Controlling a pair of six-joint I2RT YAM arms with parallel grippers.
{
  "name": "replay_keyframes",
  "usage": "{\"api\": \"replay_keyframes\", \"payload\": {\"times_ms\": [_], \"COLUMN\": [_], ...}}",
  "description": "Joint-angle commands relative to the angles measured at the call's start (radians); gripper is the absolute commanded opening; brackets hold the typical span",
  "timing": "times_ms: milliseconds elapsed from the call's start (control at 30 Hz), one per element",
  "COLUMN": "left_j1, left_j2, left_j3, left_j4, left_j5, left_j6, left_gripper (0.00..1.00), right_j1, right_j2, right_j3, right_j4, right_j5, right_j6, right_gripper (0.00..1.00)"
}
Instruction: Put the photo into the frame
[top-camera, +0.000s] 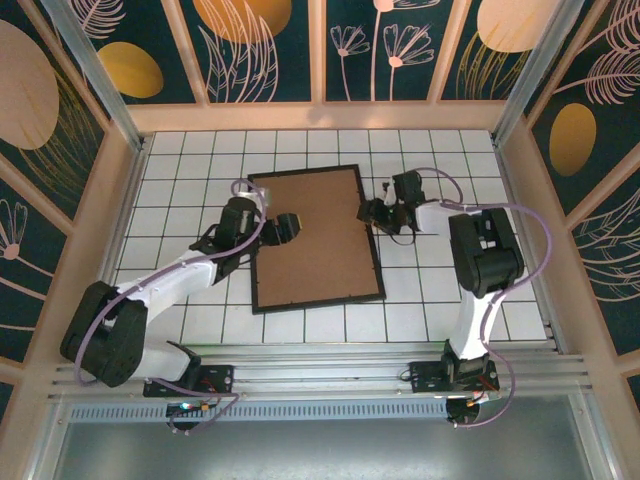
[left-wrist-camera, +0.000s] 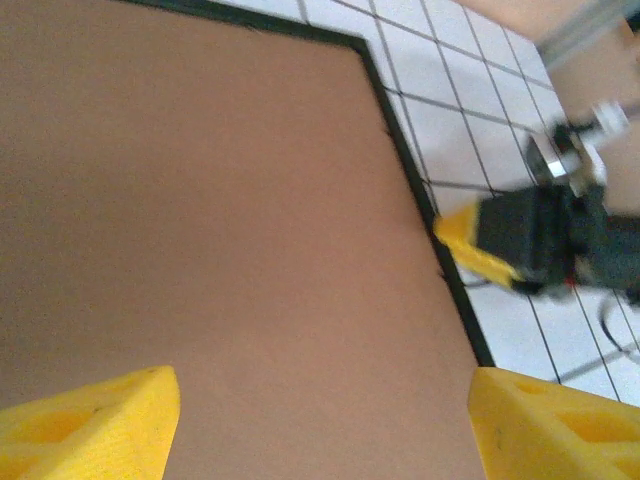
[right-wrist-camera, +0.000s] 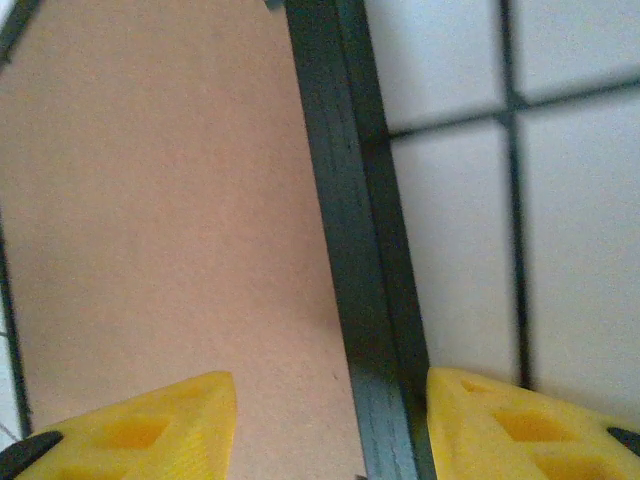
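Note:
The black frame (top-camera: 318, 303) lies flat in the middle of the table, and a brown backing board (top-camera: 315, 250) fills its opening. The photo is hidden. My left gripper (top-camera: 290, 228) hovers open over the left part of the board (left-wrist-camera: 200, 200), with nothing between its yellow fingers (left-wrist-camera: 100, 425). My right gripper (top-camera: 368, 213) is at the frame's right side. It is open and straddles the black rail (right-wrist-camera: 355, 250): one finger is over the board (right-wrist-camera: 170, 200), the other (right-wrist-camera: 530, 425) is beside the rail's outer edge over the tiles.
The table (top-camera: 440, 160) is white tile with dark grout. Patterned enclosure walls (top-camera: 320, 50) and metal posts close in the back and both sides. An aluminium rail (top-camera: 330, 365) carries both arm bases at the near edge.

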Motion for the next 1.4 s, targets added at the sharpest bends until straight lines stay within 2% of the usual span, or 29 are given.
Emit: {"api": "replay_keyframes", "payload": {"times_ms": [0, 100, 300, 500, 700, 1067, 1367], "left_j1": [-0.072, -0.163, -0.338, -0.419, -0.461, -0.477, -0.479], "left_j2": [0.028, 0.046, 0.096, 0.128, 0.141, 0.263, 0.307], "left_j3": [0.032, 0.038, 0.065, 0.042, 0.018, 0.076, 0.084], "left_j4": [0.092, 0.118, 0.052, -0.043, -0.11, -0.156, -0.135], "left_j5": [0.048, 0.033, -0.002, 0.038, -0.032, -0.076, -0.052], "left_j6": [0.088, 0.192, 0.498, 0.698, 0.866, 0.994, 1.018], "left_gripper": [0.76, 0.76, 0.72, 0.69, 0.71, 0.64, 0.58], "right_j1": [0.007, -0.016, -0.104, -0.11, -0.11, -0.102, -0.1], "right_j2": [0.015, -0.024, -0.2, -0.315, -0.345, -0.337, -0.316], "right_j3": [0.099, 0.082, -0.121, -0.24, -0.303, -0.345, -0.349], "right_j4": [0.046, 0.005, -0.01, -0.061, -0.048, -0.019, -0.011], "right_j5": [-0.074, -0.047, -0.008, 0.03, 0.009, -0.025, -0.035], "right_j6": [0.016, -0.017, -0.052, -0.085, -0.09, -0.085, -0.083], "right_gripper": [0.53, 0.53, 0.63, 0.68, 0.68, 0.68, 0.68]}}
